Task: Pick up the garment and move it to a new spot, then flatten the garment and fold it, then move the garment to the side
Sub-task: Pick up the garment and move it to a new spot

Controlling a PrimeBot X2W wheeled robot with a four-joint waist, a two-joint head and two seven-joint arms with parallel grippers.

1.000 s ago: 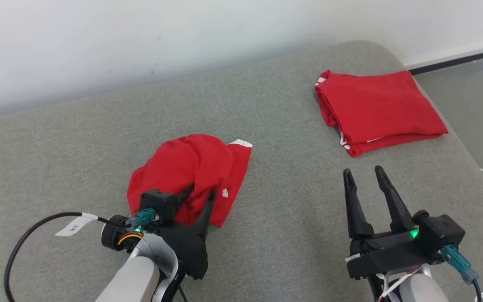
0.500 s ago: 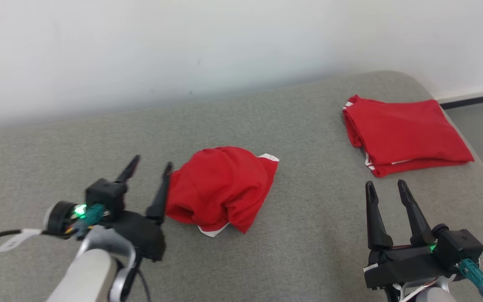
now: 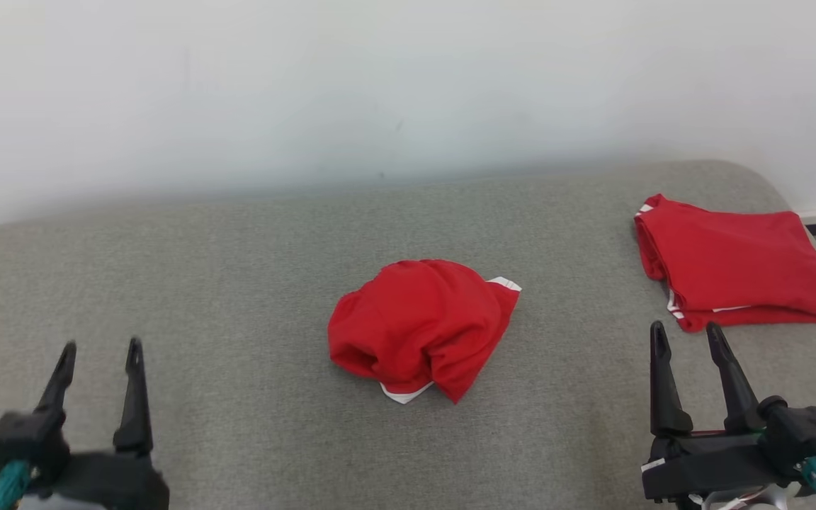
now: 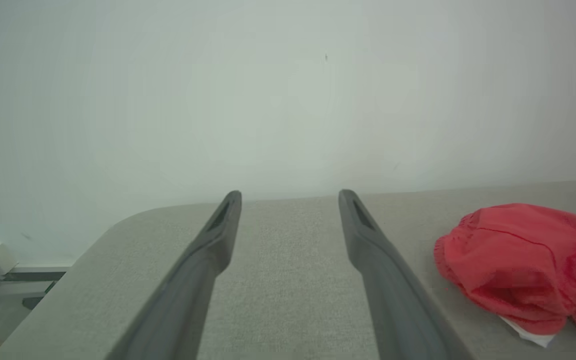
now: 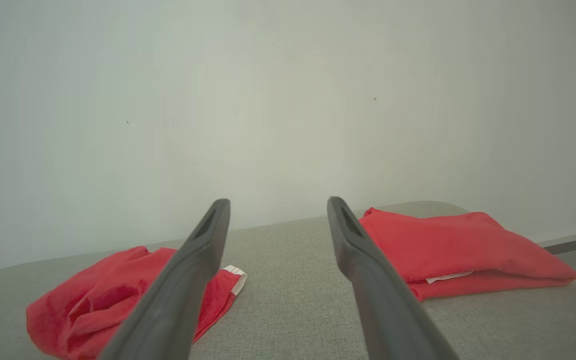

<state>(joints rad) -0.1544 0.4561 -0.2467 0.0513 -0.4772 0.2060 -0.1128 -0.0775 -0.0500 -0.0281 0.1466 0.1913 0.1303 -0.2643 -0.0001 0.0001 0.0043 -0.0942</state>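
A crumpled red garment (image 3: pixel 418 327) with white trim lies in a heap in the middle of the grey cushioned surface (image 3: pixel 238 283). It also shows at the right in the left wrist view, garment (image 4: pixel 518 265), and at the lower left in the right wrist view, garment (image 5: pixel 98 300). My left gripper (image 3: pixel 100 348) stands open at the lower left, well apart from the heap, nothing between its fingers. My right gripper (image 3: pixel 688 333) stands open at the lower right, empty too, fingers pointing toward the wall.
A second red garment (image 3: pixel 737 262), folded flat, lies at the surface's far right near its rounded corner; it also shows right of my fingers as the folded garment (image 5: pixel 448 250). A pale wall (image 3: pixel 380 85) backs the surface. Floor shows beyond the right edge.
My left gripper opened, let go of the crumpled garment and drew back to the lower left. The camera tilted up and turned, shifting the whole picture. The right gripper stayed open.
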